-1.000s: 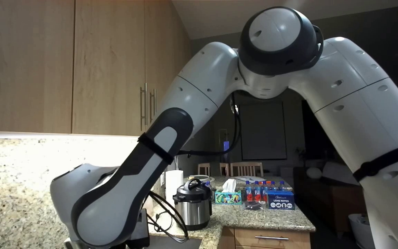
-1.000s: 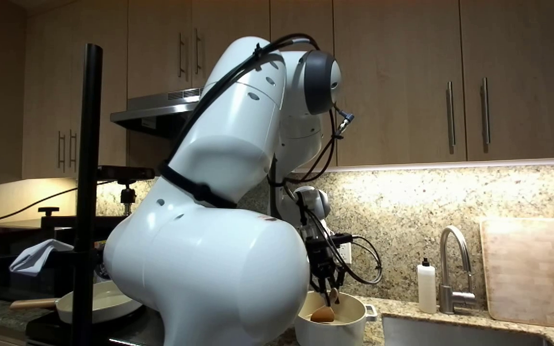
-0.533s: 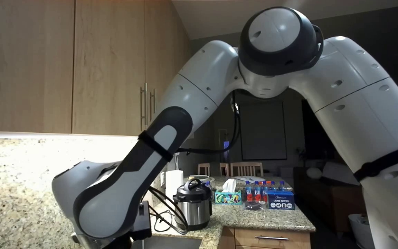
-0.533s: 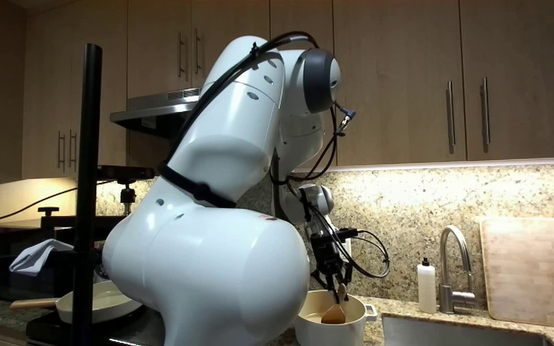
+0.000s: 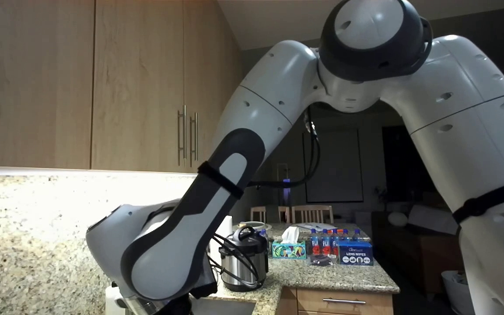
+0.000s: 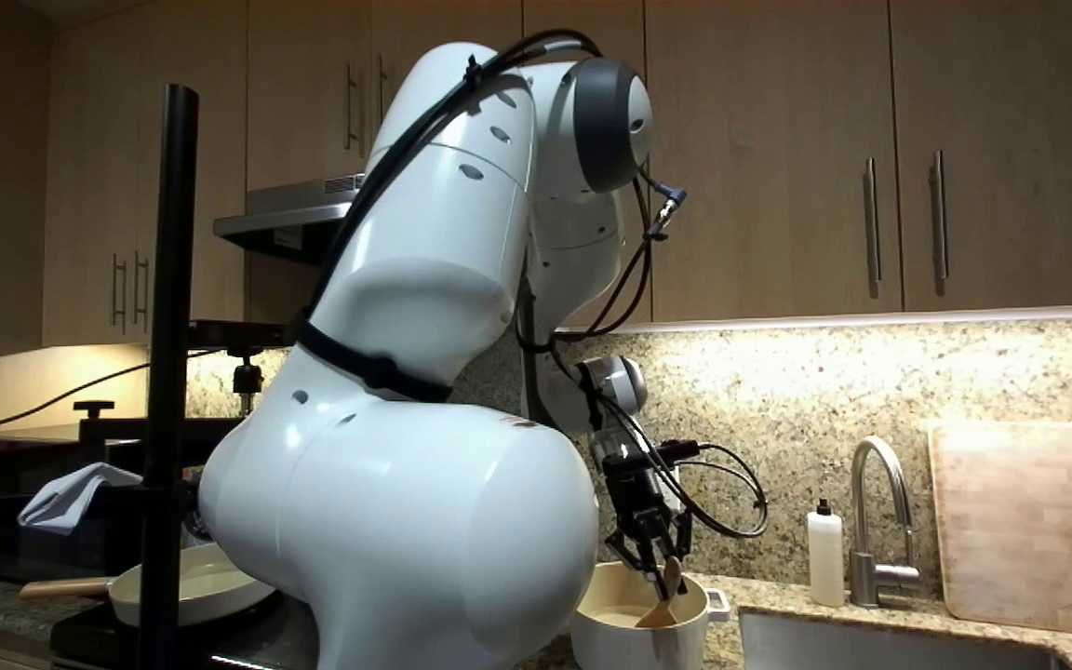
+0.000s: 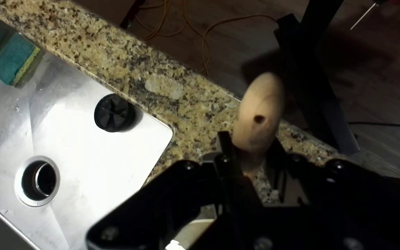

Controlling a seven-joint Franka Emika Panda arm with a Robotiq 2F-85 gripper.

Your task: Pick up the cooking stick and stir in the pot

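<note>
The wooden cooking stick (image 6: 659,614) slants down into the cream pot (image 6: 624,649), its broad lower end inside below the rim. My gripper (image 6: 664,579) stands above the pot, pointing down, with its jaws shut around the upper part of the handle. In the wrist view, the rounded handle end of the cooking stick (image 7: 259,111), with a small hole in it, sticks out between the fingertips of my gripper (image 7: 249,145). A strip of the pot (image 7: 194,231) shows under the left finger. The fingers and the pot's inside are out of sight in an exterior view with the pressure cooker (image 5: 243,262).
Right of the pot are the steel sink (image 6: 871,647), a soap bottle (image 6: 825,556), a faucet (image 6: 871,521) and a cutting board (image 6: 1038,521). A frying pan (image 6: 192,609) and a black post (image 6: 173,372) stand at left. A sponge (image 7: 12,59) lies by the sink's edge.
The gripper and the cooking stick have shifted to the right across the pot, and the stick's broad end now shows narrower. The arm's elbow has risen. The grip has stayed the same.
</note>
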